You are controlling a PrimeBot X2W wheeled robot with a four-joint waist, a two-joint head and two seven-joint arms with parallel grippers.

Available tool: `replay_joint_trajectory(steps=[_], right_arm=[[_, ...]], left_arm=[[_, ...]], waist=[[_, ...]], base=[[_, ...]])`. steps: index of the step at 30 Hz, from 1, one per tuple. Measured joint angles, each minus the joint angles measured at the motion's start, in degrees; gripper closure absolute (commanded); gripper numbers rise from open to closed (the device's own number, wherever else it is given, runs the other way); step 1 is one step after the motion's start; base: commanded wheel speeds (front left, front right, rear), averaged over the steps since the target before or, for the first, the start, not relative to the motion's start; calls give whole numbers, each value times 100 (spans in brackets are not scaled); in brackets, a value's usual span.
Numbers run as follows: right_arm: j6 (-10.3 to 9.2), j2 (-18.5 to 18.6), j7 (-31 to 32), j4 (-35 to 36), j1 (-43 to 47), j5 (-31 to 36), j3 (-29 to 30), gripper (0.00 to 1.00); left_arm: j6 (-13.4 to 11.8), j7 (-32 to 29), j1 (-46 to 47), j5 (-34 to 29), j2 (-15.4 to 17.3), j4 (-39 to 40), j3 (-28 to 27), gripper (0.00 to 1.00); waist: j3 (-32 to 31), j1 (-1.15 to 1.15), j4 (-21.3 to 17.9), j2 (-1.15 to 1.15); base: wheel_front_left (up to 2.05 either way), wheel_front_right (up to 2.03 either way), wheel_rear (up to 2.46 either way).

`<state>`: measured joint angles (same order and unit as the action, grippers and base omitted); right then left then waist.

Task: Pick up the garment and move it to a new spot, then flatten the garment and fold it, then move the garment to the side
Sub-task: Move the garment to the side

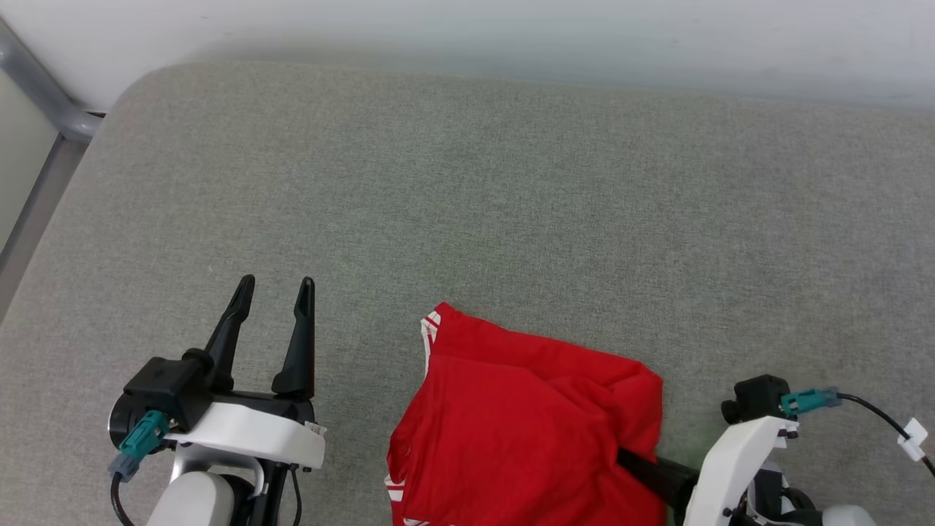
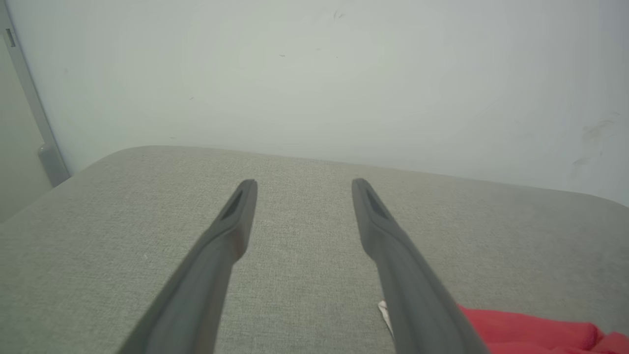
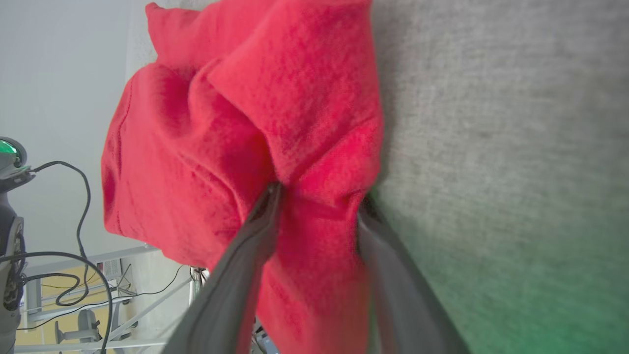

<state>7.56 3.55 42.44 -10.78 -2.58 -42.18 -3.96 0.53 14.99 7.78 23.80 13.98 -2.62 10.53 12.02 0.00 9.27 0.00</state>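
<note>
Currently the garment (image 1: 526,424) lies bunched on the grey bench (image 1: 467,183), at the near edge, between my two arms and much closer to the right one.

1. Right gripper (image 3: 318,199): it meets the garment's right-hand edge from the side. The jaws stand somewhat apart with a raised fold of red cloth between them. Whether they already press on that fold, I cannot tell.
2. Left gripper (image 1: 277,285): the jaws are wide apart and hold nothing. They hover over bare bench, and the garment lies to their right, clear of them.
3. Long axis: the garment's near part runs off the head view, so its length cannot be judged. The visible block leans from the near edge toward the far left.

View differences: the head view gives the striped trim at the far-left corner, while cloth covers the right fingertips. The right wrist view gives the fold between the fingers. The left wrist view catches a red edge at lower right.
</note>
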Motion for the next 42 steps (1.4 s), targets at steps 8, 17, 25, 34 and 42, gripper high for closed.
replay_joint_trajectory(steps=[8, 17, 25, 34, 42], right_arm=[[-4, 101, -245, 86, -113, 174, -179, 100], [-5, 627, -405, 485, -147, 1439, 216, 100], [-5, 851, -209, 886, -197, 2178, 554, 100], [-5, 797, -469, 742, -857, 2465, 616, 100], [-4, 968, -1126, 274, -1911, 2926, 1038, 100]], left_arm=[[85, -1, -64, -162, -87, -48, -190, 0], [109, 7, -293, -393, -69, 129, -241, 0], [158, 7, -327, -498, 21, 320, -185, 0], [252, -186, -83, -523, 293, 699, -176, 0], [352, -488, 428, -524, 593, 1165, -196, 0]], waist=[[-200, 0, -105, 0], [-395, 0, -617, 0], [-304, 0, -1457, 0], [151, -1, -2484, 0], [1066, 0, -2961, 0]], base=[[0, 0, 0], [0, 0, 0], [0, 0, 0], [0, 0, 0], [0, 0, 0]])
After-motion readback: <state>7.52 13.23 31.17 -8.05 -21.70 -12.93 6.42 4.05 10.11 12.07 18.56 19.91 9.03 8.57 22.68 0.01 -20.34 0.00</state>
